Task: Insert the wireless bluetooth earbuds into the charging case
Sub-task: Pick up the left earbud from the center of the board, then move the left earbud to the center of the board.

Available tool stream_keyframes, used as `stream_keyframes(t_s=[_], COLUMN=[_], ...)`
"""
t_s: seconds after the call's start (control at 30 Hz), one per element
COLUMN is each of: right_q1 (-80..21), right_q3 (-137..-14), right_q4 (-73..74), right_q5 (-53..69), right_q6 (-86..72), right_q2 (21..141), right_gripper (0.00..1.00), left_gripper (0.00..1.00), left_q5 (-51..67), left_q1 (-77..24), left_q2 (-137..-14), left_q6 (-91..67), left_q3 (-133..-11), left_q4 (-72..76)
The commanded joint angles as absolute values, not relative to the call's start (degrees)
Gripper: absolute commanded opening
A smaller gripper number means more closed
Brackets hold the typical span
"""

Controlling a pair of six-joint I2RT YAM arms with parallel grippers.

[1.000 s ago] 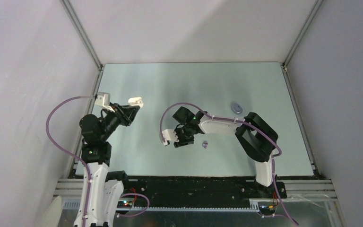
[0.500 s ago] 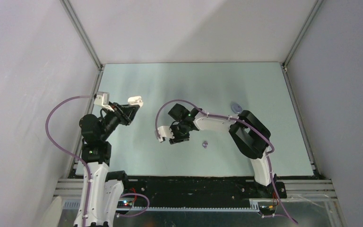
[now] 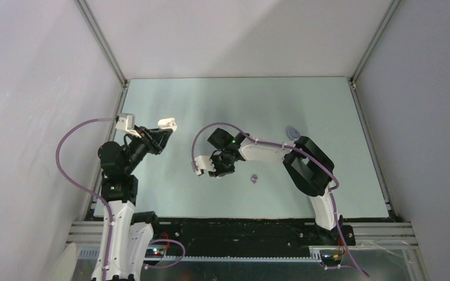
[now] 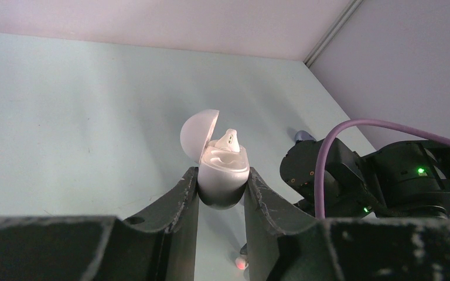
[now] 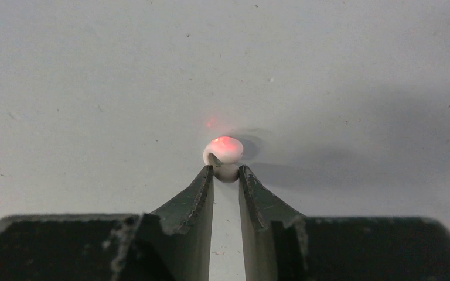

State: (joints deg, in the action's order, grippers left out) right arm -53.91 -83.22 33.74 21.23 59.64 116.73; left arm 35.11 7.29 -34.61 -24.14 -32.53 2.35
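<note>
Left gripper [image 4: 222,175] clamps the open white pebble-shaped plastic case [image 4: 225,167], one bud [image 4: 229,139] seated, while to its right the right gripper [image 5: 226,171] pinches a tiny white red-glowing earbud [image 5: 224,150]: second insertion in hand, I'd say, needing careful alignment over the case.
</note>
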Motion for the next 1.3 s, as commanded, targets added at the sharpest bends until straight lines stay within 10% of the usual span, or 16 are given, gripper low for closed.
stream_keyframes(t_s=[0.0, 0.67, 1.27], right_q1=[-54.45, -41.41, -30.32], right_q3=[-83.15, -67.10, -61.05], right_q4=[34.04, 18.72, 25.28], right_q5=[22.07, 10.51, -3.43], right_q6=[51.87, -12.51, -34.12], right_q2=[115.26, 97.39, 96.55], right_gripper=[0.21, 0.08, 0.12], left_gripper=[0.00, 0.00, 0.00], left_q5=[35.07, 35.95, 36.04], left_q1=[7.91, 7.89, 7.91], left_q2=[-34.46, -36.68, -42.59], left_q6=[-24.97, -25.49, -21.44], left_q3=[-33.88, -34.50, -39.07], left_q4=[5.26, 6.12, 2.47])
